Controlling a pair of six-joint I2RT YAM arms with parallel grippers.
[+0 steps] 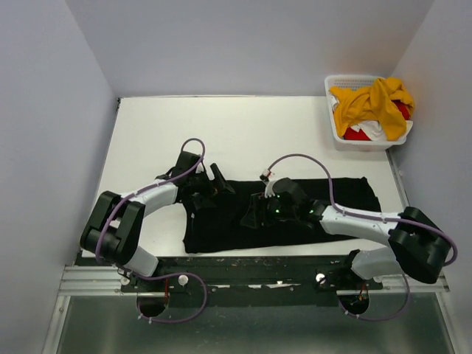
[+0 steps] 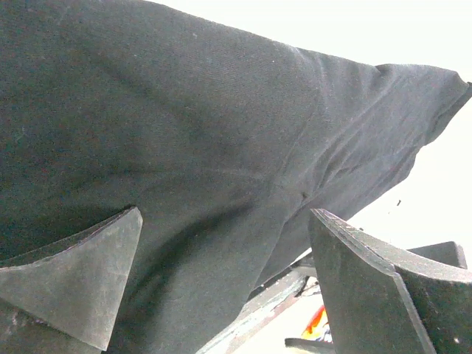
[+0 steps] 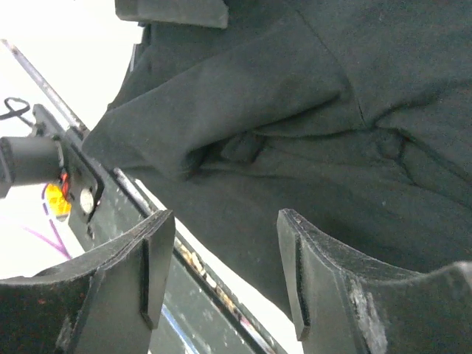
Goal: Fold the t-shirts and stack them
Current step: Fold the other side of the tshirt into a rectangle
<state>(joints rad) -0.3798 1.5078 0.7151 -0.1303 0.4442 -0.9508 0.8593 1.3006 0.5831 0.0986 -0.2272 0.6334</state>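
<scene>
Top external view: the black t-shirt (image 1: 221,232) lies spread on the white surface (image 1: 221,125) close to the arms. The left gripper (image 1: 210,188) hangs over its left end, jaws wide apart and empty. The right gripper (image 1: 254,209) hangs over its middle, jaws parted, grasping nothing. The mustard-yellow t-shirt (image 1: 372,103) is heaped in the white basket (image 1: 332,110) at the far right corner.

One black t-shirt (image 1: 228,232), one yellow t-shirt (image 1: 376,103), one red t-shirt (image 1: 358,136), one white t-shirt (image 1: 373,129), so four total. One basket (image 1: 333,110). Two arms: left arm (image 1: 151,195), right arm (image 1: 354,219).
</scene>
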